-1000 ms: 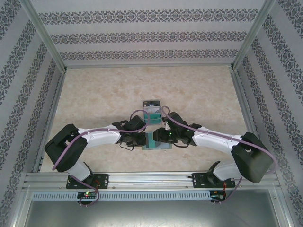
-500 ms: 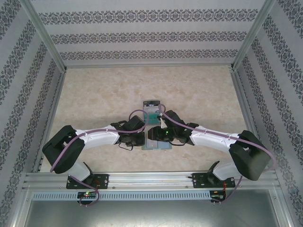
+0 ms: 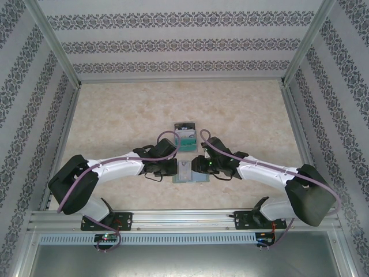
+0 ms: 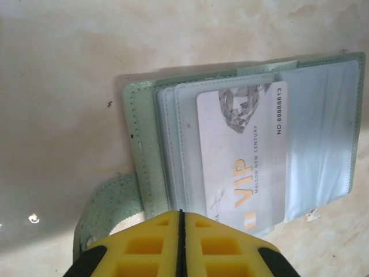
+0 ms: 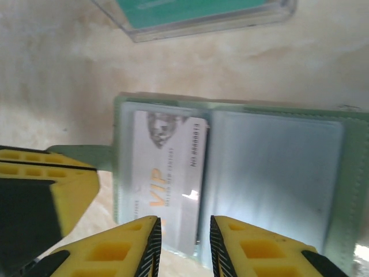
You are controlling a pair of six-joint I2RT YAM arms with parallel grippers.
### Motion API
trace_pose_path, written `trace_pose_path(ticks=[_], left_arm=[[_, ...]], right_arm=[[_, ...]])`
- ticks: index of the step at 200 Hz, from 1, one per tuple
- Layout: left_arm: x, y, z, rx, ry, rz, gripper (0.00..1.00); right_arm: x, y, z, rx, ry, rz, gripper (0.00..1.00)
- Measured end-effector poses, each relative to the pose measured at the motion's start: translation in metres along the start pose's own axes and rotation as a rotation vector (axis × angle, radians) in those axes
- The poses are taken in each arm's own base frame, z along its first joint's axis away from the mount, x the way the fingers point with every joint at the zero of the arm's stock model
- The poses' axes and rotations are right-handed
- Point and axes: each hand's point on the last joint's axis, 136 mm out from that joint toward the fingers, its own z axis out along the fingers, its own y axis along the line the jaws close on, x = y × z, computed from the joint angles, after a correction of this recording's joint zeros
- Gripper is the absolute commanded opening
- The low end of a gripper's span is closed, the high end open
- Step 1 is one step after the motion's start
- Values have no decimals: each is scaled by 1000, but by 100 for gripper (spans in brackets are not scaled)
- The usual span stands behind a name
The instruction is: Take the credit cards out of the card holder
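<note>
- Since a second ago, the right gripper (image 5: 184, 239) moved a little left over the small, flat grey-green two-panel card holder (image 4: 141, 150) and hid part of it. It is now back at the holder's right side.
- That leaves a white plastic VIP credit card (image 4: 242, 156) uncovered in the top view.
- Both elbows have sunk a little toward the near rail, and the left gripper (image 4: 180, 222) has kept its place.
- The left gripper's yellow fingers are pressed together with no gap. Their tips sit at the holder's left edge, just beside the little side tab (image 4: 109, 210). Whether they pinch anything cannot be told.
- The right gripper's jaws stand partly apart, above the near end of the white card and the middle fold. They grip nothing.
- The holder lies open and flat on the pale marbled table (image 3: 127, 115), between the two grippers. The white card rests in its left glossy sleeve, part of it sticking out.
- A clear-edged stack of teal cards (image 5: 202, 14) lies just beyond the holder.
- The left arm (image 3: 115, 167) and right arm (image 3: 265, 172) reach inward from their bases, elbows out to the sides and wrists meeting at mid-table.
</note>
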Motion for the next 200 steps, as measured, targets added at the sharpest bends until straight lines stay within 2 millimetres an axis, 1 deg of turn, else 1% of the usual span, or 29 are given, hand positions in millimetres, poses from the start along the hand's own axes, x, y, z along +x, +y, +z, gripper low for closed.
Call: trace_pose_path(ticks=[20,67,137,172,187,192,200], left_arm=[[2,-1,5,5,14,-2,3],[5,2,15,-1,37,-6,4],[6,2,18,0,46,-9,3],[6,2,18,0,46,-9,3],[6,2,18,0,47,-9,2],[6,2,18,0,46,-9,0],[6,2,19,0,47,-9,0]], right_arm=[[1,-1,3,-3,9,7,27],[3,-2,19,-28,49,35,27],[8,-1,35,-62,97,64,27],[10,-3,38,-61,110,70,27],[10,-2,38,-64,108,69,24],[10,-2,38,-64,107,68,22],[10,-2,38,-65,107,70,18]])
